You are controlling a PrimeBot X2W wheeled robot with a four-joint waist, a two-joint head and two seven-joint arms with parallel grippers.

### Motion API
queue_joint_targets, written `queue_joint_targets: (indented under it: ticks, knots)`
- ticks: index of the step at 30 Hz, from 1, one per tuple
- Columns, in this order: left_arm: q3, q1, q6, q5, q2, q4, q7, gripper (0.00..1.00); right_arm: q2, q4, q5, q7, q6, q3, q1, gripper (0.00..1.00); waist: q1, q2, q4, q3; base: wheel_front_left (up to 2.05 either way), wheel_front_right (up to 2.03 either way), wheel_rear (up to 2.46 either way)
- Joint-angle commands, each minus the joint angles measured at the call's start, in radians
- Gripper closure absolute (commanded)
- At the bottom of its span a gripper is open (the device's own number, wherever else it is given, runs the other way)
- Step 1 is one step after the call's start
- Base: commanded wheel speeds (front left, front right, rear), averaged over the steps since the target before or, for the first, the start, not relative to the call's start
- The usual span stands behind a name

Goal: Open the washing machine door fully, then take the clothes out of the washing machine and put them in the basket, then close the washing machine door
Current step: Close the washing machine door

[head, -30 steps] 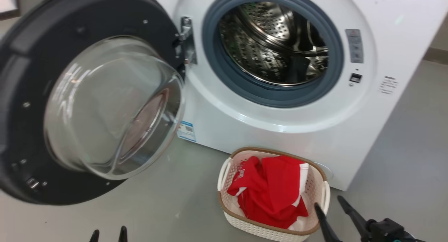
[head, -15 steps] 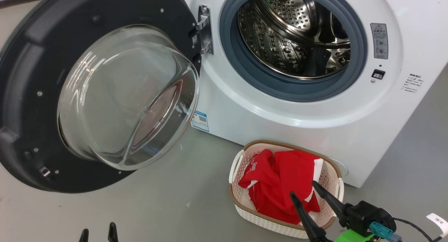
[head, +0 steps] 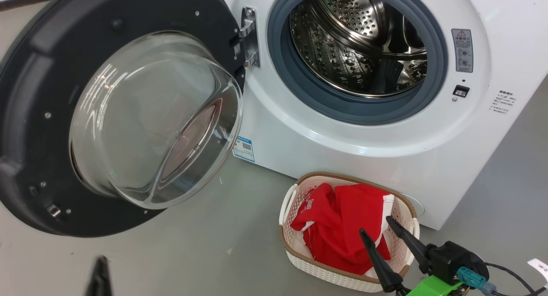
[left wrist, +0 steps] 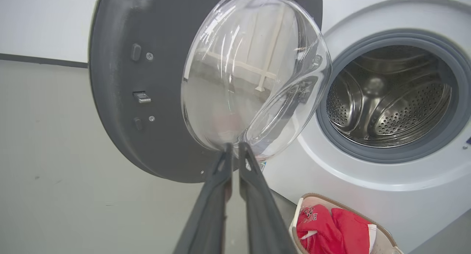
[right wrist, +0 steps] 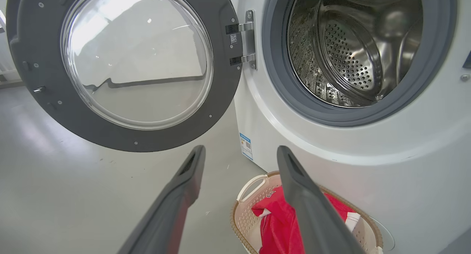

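One basket [head: 319, 268] holds the clothes [head: 342, 227] (red, heaped); left gripper [left wrist: 233, 147] pinched together, right gripper [right wrist: 240, 150] splayed.

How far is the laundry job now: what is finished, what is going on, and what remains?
Done: the washing machine door stands wide open, the drum looks empty, and the red clothes lie in the basket. In hand: nothing is held; the left pincer is shut, pointing toward the door, and the right pincer is open by the basket. Left: closing the door.
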State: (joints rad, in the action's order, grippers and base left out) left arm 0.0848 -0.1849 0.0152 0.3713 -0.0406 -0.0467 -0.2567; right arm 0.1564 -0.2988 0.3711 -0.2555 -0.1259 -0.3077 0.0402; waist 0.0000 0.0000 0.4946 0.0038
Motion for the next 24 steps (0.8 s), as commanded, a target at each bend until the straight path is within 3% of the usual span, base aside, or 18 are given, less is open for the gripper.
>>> queue_joint_targets:
  ticks: [1, 6, 11, 17, 24]
  knots:
    - [0.056, 0.049, -0.012, 0.004, -0.010, 0.057, -0.005, 1.00, 0.002, 0.024, 0.010, -0.006, -0.005, -0.010, -0.002, 0.00, 0.0000, 0.0000, -0.001, -0.001, 0.00, 0.00, 0.00]
    - [0.184, 0.134, -0.075, -0.025, -0.024, 0.200, -0.005, 1.00, -0.015, 0.029, 0.002, -0.006, -0.005, 0.013, -0.029, 0.00, 0.0000, 0.0000, -0.003, 0.004, 0.00, 0.00, 0.00]
    - [0.283, 0.282, -0.118, -0.051, -0.119, 0.269, -0.005, 1.00, -0.026, 0.032, -0.002, -0.006, -0.005, 0.027, -0.044, 0.00, 0.0000, 0.0000, -0.005, 0.010, 0.00, 0.00, 0.00]
    - [0.341, 0.478, -0.141, 0.045, -0.263, 0.184, -0.005, 1.00, -0.033, 0.040, -0.007, -0.006, -0.005, 0.048, -0.053, 0.00, 0.0000, 0.0000, -0.010, 0.014, 0.00, 0.00, 0.00]
    - [0.367, 0.677, -0.145, 0.234, -0.432, -0.054, 0.045, 1.00, -0.040, 0.048, -0.015, -0.006, -0.005, 0.067, -0.067, 0.00, 0.0000, 0.0000, -0.020, 0.028, 0.00, 0.00, 0.00]
